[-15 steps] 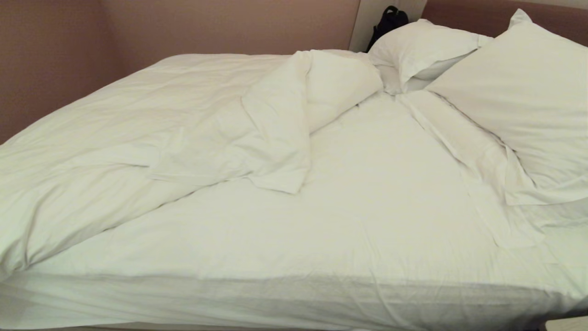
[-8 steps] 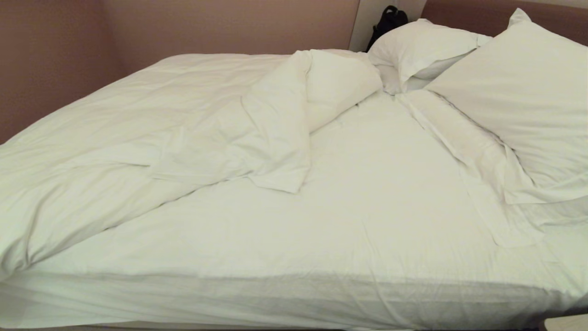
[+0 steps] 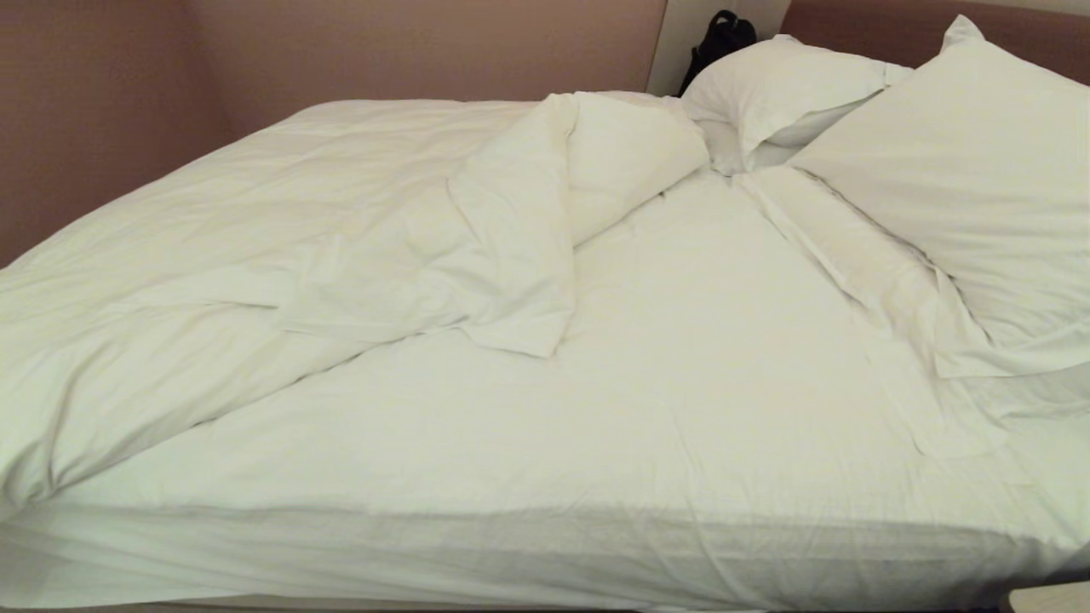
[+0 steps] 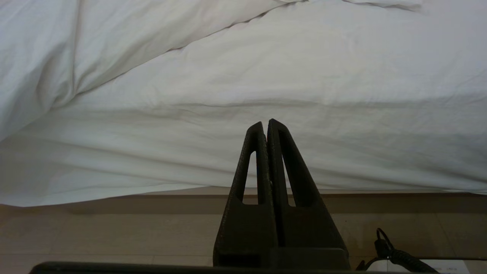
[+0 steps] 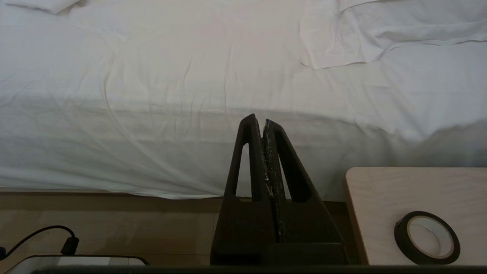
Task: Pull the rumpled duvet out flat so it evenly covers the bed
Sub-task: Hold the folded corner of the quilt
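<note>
Left end effector [image 4: 266, 123], black with slotted wedge fingers, pressed closed on nothing, low in front of the bed's near side, clear of the fabric. Right end effector [image 5: 258, 120], same build, also closed and empty, parked facing the same mattress edge.

Just beside the right end effector: pale wooden table [image 5: 403, 186] with a black roll of tape [image 5: 427, 238] lying flat on it. Black cables [image 4: 388, 251] on the tan floor [image 4: 114, 228] below the arms.

Wide low bed [image 3: 681, 477] with a thin white fitted sheet, bare over its near and middle parts. Thick puffy white duvet [image 3: 298, 247] bunched on the left and far part of the bed, its corner folded back over itself toward the centre, one edge drooping off the near left side. Two plump white pillows [image 3: 962, 179] at the right end against the brownish padded headboard [image 3: 860, 21]. Loose flap of white cloth lies under the nearer pillow. Black bag [image 3: 719, 38] in the far gap between wall and headboard.
</note>
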Motion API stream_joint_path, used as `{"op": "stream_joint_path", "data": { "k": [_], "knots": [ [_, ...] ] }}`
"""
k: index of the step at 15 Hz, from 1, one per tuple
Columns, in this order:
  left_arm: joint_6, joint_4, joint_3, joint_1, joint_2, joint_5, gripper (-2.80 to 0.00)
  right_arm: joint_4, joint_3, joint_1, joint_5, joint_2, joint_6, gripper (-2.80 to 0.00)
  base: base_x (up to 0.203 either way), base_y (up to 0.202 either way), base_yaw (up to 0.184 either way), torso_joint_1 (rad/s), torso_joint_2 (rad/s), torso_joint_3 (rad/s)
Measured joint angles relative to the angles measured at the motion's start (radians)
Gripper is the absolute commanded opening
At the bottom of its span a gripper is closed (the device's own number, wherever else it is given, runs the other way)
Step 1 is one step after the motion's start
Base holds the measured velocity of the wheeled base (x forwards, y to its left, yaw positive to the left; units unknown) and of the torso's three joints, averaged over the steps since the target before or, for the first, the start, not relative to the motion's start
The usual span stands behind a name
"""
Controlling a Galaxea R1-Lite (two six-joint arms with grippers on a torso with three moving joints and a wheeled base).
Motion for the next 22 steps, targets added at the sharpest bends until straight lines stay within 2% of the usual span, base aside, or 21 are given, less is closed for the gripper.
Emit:
{"op": "stream_joint_path", "data": {
  "k": [6, 18, 22],
  "knots": [
    [0.034, 0.007, 0.000, 0.000, 0.000, -0.009, -2.80, 0.000, 0.000, 0.000, -0.001, 0.000, 0.000, -2.80, 0.000, 0.000, 0.000, 0.000, 0.00, 0.000],
    [0.033, 0.005, 0.000, 0.000, 0.000, -0.009, -2.80, 0.000, 0.000, 0.000, -0.001, 0.000, 0.000, -2.80, 0.000, 0.000, 0.000, 0.000, 0.00, 0.000],
    [0.027, 0.005, 0.000, 0.000, 0.000, -0.004, -2.80, 0.000, 0.000, 0.000, 0.000, 0.000, 0.000, -2.80, -0.075, 0.000, 0.000, 0.002, 0.00, 0.001]
  ]
}}
